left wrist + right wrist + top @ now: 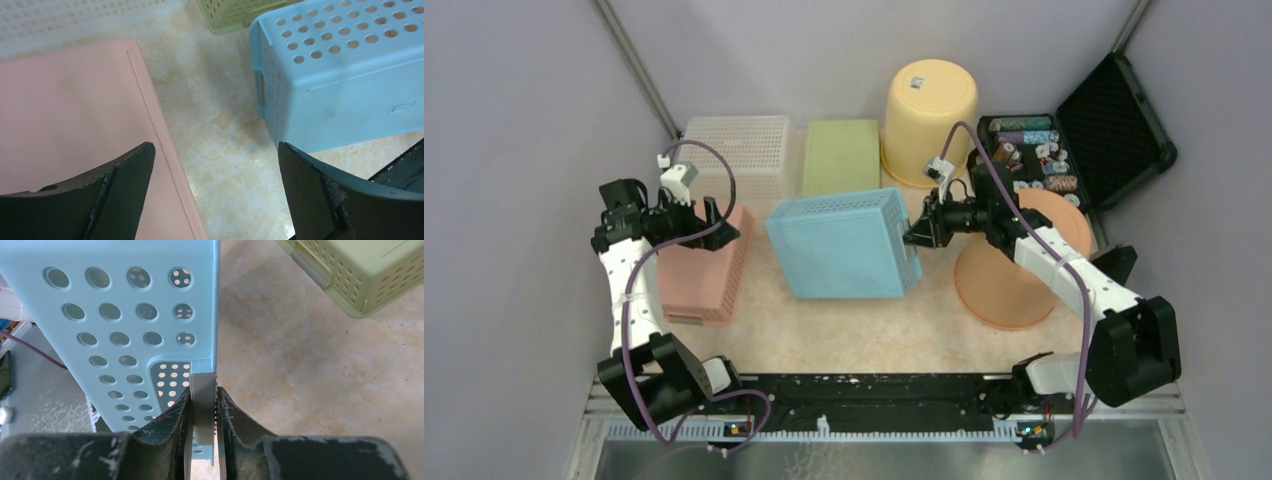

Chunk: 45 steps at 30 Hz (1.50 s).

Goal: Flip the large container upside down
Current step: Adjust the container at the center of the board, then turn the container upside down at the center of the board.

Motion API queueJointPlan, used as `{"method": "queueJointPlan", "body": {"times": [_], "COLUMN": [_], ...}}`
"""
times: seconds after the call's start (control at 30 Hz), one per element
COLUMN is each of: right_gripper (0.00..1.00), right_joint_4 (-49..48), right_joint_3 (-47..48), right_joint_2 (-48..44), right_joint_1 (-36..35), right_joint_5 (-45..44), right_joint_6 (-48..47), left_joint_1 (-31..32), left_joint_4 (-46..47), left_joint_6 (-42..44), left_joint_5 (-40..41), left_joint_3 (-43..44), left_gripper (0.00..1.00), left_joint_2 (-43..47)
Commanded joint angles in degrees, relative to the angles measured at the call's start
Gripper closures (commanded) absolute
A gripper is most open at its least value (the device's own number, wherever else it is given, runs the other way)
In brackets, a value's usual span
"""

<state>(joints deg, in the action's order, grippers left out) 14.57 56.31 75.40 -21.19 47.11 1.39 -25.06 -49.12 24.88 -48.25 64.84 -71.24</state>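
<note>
Close against the right wrist camera, the right end effector (203, 390) is clamped on the rim of the large light-blue perforated plastic basket (125, 315), with one black finger on each side of the thin wall. In the overhead view that basket is held up at the centre of the frame above the pale marbled table (854, 330). Its solid base faces up toward the camera, and the grip is at its hole-dotted right end. Whether it is held level or is tilted I cannot tell. The left end effector (215, 147) is wide open and holds nothing. It hovers over the right part of a pink plastic basket (65, 110) at the left of the frame.

Thin moulded plastic like this should be light and fairly stiff. The wall may flex under a pinch, though, and its smooth surface could slip. The thickened rim at a short end looks the safest place to hold, since the fingers can straddle it.
</note>
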Motion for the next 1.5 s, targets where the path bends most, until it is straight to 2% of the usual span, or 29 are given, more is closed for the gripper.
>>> {"method": "queueJointPlan", "body": {"times": [0.0, 0.43, 0.67, 1.0, 1.27, 1.47], "right_gripper": [1.0, 1.0, 1.0, 1.0, 1.0, 1.0], "right_joint_4": [-2.8, -6.2, -9.1, -11.5, -15.4, -16.5], "right_joint_3": [-0.8, -3.8, -6.0, -6.9, -8.6, -8.8], "right_joint_2": [0.8, 0.6, 1.4, 2.4, 3.3, 5.6], "right_joint_1": [0.5, 0.5, 0.5, 0.5, 0.6, 0.5], "right_joint_5": [1.0, -0.5, 0.6, 2.2, 7.3, 9.0], "right_joint_6": [1.1, 1.0, 2.1, 4.2, 12.3, 14.0], "left_joint_1": [0.1, 0.4, 0.7, 0.8, 0.8, 0.8], "left_joint_4": [6.6, 12.5, 18.8, 19.7, 19.8, 20.3], "left_joint_6": [-2.4, -5.1, -7.7, -7.4, -7.7, -7.8], "left_joint_5": [-2.7, -11.5, -17.2, -17.1, -17.0, -16.9], "left_joint_3": [-0.8, -4.2, -9.6, -11.2, -11.3, -12.0], "left_gripper": [0.01, 0.01, 0.01, 0.01, 0.01, 0.01], "left_joint_2": [3.9, 8.9, 14.1, 15.8, 15.8, 16.0]}}
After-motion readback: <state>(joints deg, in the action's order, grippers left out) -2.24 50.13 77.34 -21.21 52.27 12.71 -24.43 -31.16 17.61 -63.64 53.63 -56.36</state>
